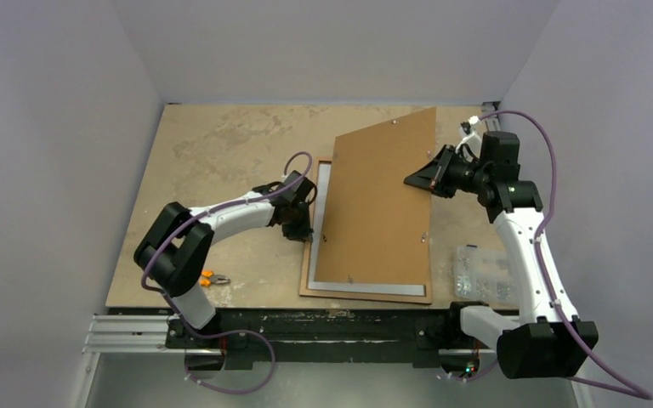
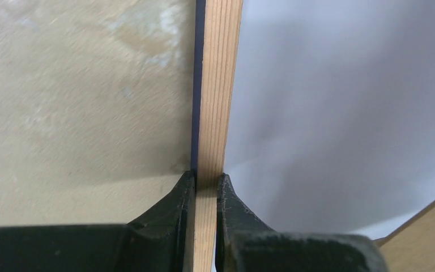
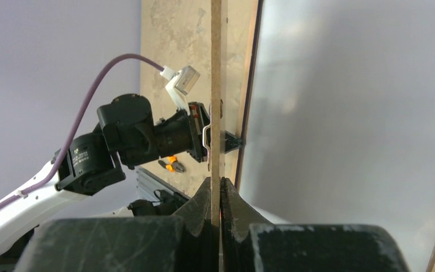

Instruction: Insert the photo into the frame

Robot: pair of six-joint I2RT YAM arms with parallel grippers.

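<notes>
The frame [image 1: 366, 295] lies back-up on the table, its wood-brown rails showing. My left gripper [image 1: 300, 229] is shut on the frame's left rail [image 2: 215, 85], one finger on each side; a dark blue edge shows along it. A pale white sheet [image 1: 324, 191] fills the frame's opening, also in the left wrist view [image 2: 345, 113]. No colour print shows, and I cannot tell whether this sheet is the photo's back. My right gripper [image 1: 412, 180] is shut on the right edge of the plain brown backing board [image 1: 383, 195], holding it tilted over the frame. The right wrist view shows that board edge-on [image 3: 216, 68] between my fingers [image 3: 201, 204].
Orange-handled pliers [image 1: 212, 279] lie near the left arm's base. A clear packet of small parts [image 1: 480, 272] lies by the right arm. The metal rail [image 1: 136, 331] runs along the near table edge. Grey walls close in on three sides.
</notes>
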